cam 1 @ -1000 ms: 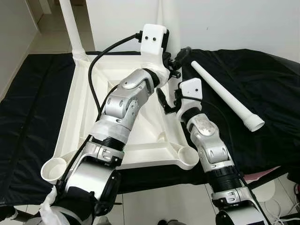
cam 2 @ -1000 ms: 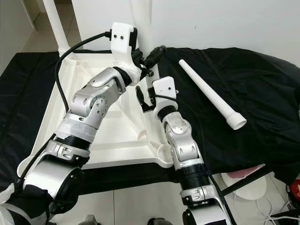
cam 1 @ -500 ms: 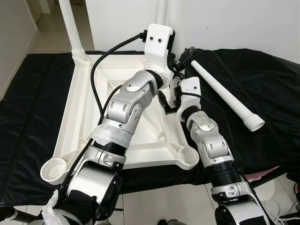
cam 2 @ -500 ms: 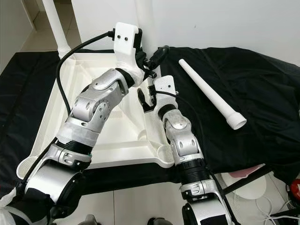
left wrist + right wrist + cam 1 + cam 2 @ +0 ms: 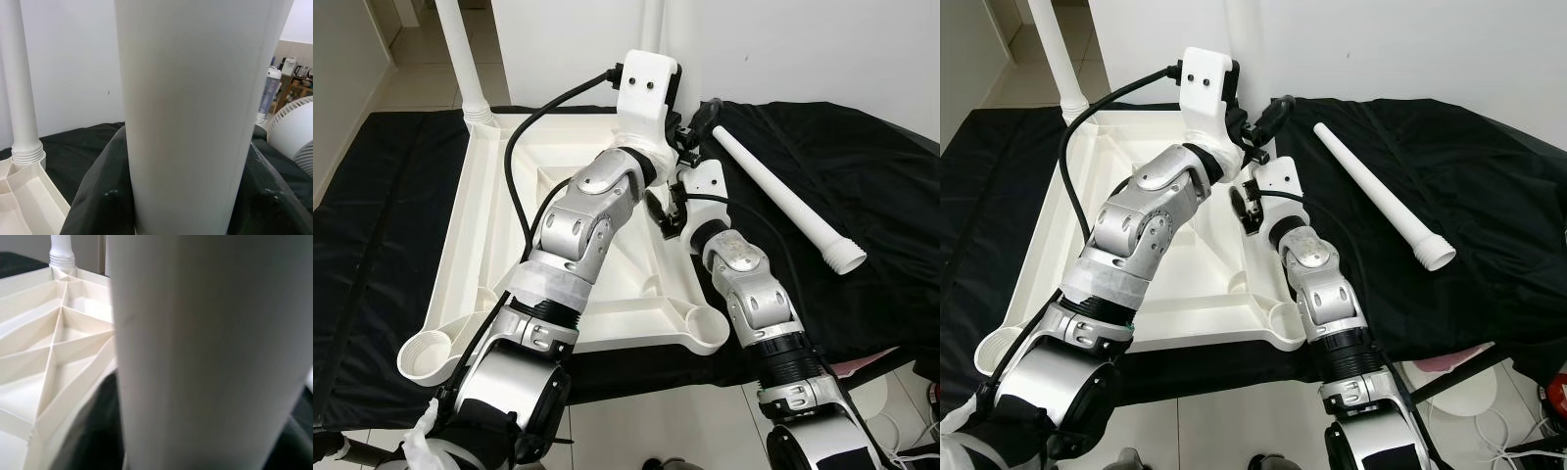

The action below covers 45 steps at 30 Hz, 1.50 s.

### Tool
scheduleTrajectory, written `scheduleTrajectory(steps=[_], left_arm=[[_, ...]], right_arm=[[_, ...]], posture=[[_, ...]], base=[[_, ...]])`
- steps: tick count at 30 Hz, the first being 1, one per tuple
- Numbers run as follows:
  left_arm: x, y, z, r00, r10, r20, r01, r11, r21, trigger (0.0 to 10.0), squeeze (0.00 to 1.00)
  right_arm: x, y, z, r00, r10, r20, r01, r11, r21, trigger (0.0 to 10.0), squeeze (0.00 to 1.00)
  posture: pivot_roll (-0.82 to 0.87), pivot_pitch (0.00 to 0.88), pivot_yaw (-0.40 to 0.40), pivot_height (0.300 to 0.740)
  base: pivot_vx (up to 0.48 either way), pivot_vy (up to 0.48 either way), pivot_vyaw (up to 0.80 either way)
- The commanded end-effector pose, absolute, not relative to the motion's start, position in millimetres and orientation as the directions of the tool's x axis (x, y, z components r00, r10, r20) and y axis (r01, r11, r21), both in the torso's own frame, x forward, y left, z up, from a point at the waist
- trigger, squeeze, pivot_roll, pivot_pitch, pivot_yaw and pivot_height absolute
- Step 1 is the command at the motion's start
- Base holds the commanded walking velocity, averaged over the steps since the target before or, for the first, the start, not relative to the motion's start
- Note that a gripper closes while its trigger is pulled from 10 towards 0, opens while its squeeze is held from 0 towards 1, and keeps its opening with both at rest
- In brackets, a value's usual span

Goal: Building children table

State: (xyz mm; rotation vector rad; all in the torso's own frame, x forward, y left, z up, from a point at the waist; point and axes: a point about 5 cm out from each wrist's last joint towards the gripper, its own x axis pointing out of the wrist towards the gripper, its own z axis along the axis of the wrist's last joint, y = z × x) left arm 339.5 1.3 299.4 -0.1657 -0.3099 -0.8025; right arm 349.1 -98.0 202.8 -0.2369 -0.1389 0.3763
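Note:
The white table top (image 5: 475, 225) lies upside down on a black cloth (image 5: 862, 166). One white leg (image 5: 460, 59) stands in its far left corner. Another leg (image 5: 652, 24) stands at the far right corner, and both grippers are on it. My left gripper (image 5: 690, 127) is shut on this leg well above its base, its dark fingers (image 5: 105, 196) pressed against both sides. Lower down, my right gripper (image 5: 668, 201) is shut on the same leg near the socket. A loose white leg (image 5: 783, 201) lies on the cloth to the right.
Open round sockets sit at the near left corner (image 5: 426, 351) and the near right corner (image 5: 705, 333). A white wall rises just behind the table. A white fan (image 5: 293, 132) stands off to one side. Tiled floor lies below the near edge.
My left arm has reached further toward the far right leg and closed in on it. The right gripper has stayed near the leg's base.

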Motion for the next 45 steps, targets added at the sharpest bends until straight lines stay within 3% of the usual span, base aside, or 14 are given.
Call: scheduleTrajectory(steps=[1,14,15,21,22,23,24,45], left_arm=[[333,-7,303,0.623,-0.702,0.344,0.752,0.659,-0.017,10.0,0.0],[322,-22,294,0.583,-0.747,0.318,0.795,0.605,-0.036,10.0,0.0],[318,-25,293,0.56,-0.764,0.32,0.82,0.566,-0.084,10.0,1.0],[317,-25,292,0.561,-0.766,0.315,0.82,0.567,-0.08,10.0,1.0],[317,-25,293,0.569,-0.759,0.317,0.813,0.576,-0.08,10.0,0.48],[317,-25,293,0.569,-0.759,0.317,0.813,0.576,-0.08,10.0,0.48],[319,-23,295,0.575,-0.752,0.322,0.808,0.583,-0.082,10.0,0.0],[345,18,310,0.718,-0.579,0.387,0.682,0.696,-0.225,10.0,0.0]], right_arm=[[347,-92,200,0.911,0.405,0.075,-0.371,0.887,-0.277,0.0,0.0],[346,-92,189,0.922,0.386,0.018,-0.366,0.887,-0.28,0.0,0.0],[349,-94,189,0.943,0.332,0.021,-0.314,0.911,-0.266,10.0,0.0],[350,-95,191,0.954,0.297,0.042,-0.28,0.932,-0.232,10.0,0.0],[350,-96,191,0.958,0.284,0.043,-0.268,0.939,-0.214,10.0,0.0],[350,-96,191,0.958,0.284,0.043,-0.268,0.939,-0.214,10.0,0.0],[350,-97,190,0.962,0.27,0.04,-0.257,0.946,-0.199,10.0,0.0],[349,-98,189,0.976,0.209,0.065,-0.211,0.977,0.023,10.0,0.0]], posture=[[0.01,0.051,-0.031,0.74],[0.01,0.037,-0.024,0.74],[0.01,0.033,-0.022,0.74],[0.01,0.031,-0.022,0.74],[0.02,0.028,-0.021,0.74],[0.02,0.028,-0.021,0.74],[0.02,0.021,-0.021,0.74],[0.03,0.0,-0.005,0.74]], base=[[0.0,0.0,0.0],[0.0,0.0,0.0],[0.0,0.0,0.0],[0.0,0.0,0.0],[0.0,0.0,0.0],[0.0,0.0,0.0],[0.0,0.0,0.0],[0.0,0.0,0.0]])
